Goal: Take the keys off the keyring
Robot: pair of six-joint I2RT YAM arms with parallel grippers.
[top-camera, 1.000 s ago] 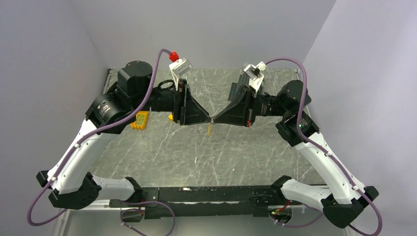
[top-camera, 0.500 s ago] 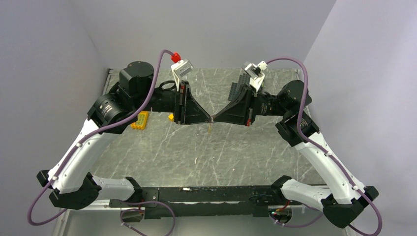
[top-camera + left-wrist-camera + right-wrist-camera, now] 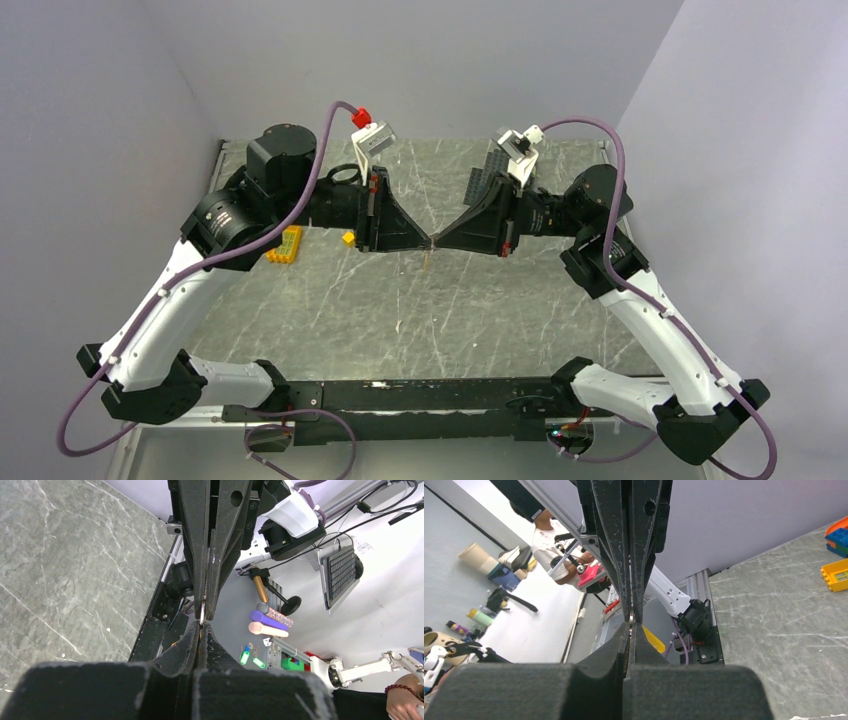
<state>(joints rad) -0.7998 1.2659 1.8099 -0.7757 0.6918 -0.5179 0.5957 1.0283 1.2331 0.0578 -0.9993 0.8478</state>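
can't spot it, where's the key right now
Top view, centre: the key hangs just below where the left hand and right hand meet tip to tip, pinching the ring.

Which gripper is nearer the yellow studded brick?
Left. The left gripper hangs to the right of the yellow studded brick; the right gripper meets the left one tip to tip, farther right.
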